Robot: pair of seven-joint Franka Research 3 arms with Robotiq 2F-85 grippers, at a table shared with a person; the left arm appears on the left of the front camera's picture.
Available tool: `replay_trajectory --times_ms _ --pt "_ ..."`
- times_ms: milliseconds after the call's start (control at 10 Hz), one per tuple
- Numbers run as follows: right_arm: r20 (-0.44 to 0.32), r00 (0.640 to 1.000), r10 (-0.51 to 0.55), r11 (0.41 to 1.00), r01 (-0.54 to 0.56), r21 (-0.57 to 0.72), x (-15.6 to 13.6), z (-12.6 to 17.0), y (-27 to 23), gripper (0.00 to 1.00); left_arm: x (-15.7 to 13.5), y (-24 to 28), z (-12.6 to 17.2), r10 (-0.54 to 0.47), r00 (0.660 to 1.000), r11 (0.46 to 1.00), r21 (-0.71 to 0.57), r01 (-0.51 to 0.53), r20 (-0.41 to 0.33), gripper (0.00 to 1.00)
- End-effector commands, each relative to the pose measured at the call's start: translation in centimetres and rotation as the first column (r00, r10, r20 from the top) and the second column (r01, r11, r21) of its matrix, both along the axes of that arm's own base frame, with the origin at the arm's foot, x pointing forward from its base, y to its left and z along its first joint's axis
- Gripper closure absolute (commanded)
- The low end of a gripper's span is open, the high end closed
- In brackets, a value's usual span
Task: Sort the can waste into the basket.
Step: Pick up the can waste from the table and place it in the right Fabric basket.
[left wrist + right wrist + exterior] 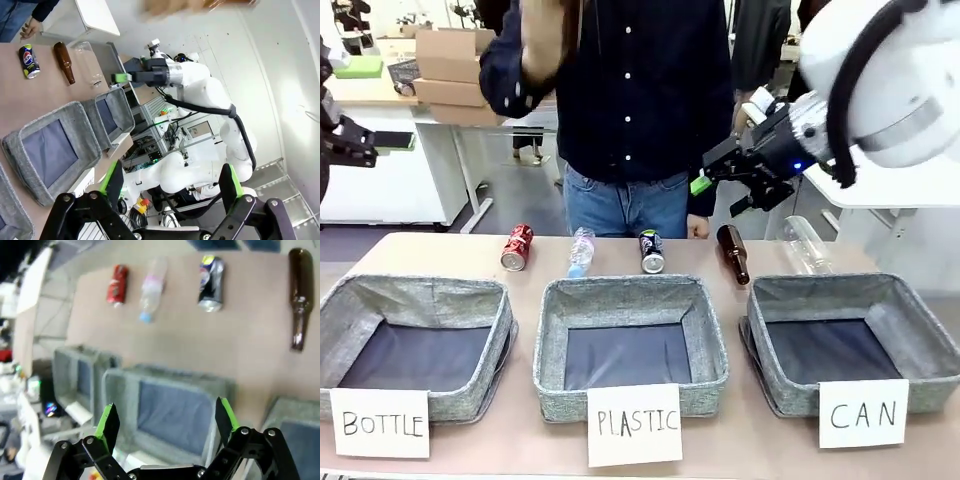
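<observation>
Red can (517, 247) upper left on tabletop (420, 262), lying down; dark can (651, 251) top centre, probably lying too. CAN basket (912, 322) lower right. Right end effector (725, 185) upper right, spread wide, gripping nothing. Left end effector (170, 175) released too.

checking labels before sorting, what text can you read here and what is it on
"BOTTLE": left sign, on the left basket
"PLASTIC": middle sign, on the middle basket
"CAN": right sign, on the right basket
red can and dark can: print too blurred to read
</observation>
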State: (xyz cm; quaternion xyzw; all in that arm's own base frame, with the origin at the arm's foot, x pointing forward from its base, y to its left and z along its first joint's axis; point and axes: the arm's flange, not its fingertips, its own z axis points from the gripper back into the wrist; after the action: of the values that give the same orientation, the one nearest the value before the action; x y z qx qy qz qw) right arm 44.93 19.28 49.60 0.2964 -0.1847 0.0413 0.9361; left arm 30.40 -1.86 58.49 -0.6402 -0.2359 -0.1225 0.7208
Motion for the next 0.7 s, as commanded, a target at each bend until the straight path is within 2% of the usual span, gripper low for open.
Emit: replay_trajectory --times_ms 0,300,500,600 --pt "-0.049 0.996 -0.068 0.986 0.06 -0.154 7.2 -2.8 6.7 0.0 0.0 -0.2 0.1 -0.007 1.0 1.0 -0.015 0.007 0.029 0.0" --pt "-0.089 0.993 -0.084 0.936 0.048 -0.348 13.6 -7.9 12.7 0.0 0.0 -0.2 0.1 -0.007 1.0 1.0 -0.015 0.007 0.029 0.0" --pt "-0.156 0.987 -0.05 0.9 -0.023 -0.436 15.7 -11.4 15.0 0.0 0.0 -0.2 0.1 -0.007 1.0 1.0 -0.015 0.007 0.029 0.0" --pt "-0.158 0.987 -0.042 0.894 -0.034 -0.448 16.3 -12.3 15.6 0.0 0.0 -0.2 0.1 -0.007 1.0 1.0 -0.015 0.007 0.029 0.0"
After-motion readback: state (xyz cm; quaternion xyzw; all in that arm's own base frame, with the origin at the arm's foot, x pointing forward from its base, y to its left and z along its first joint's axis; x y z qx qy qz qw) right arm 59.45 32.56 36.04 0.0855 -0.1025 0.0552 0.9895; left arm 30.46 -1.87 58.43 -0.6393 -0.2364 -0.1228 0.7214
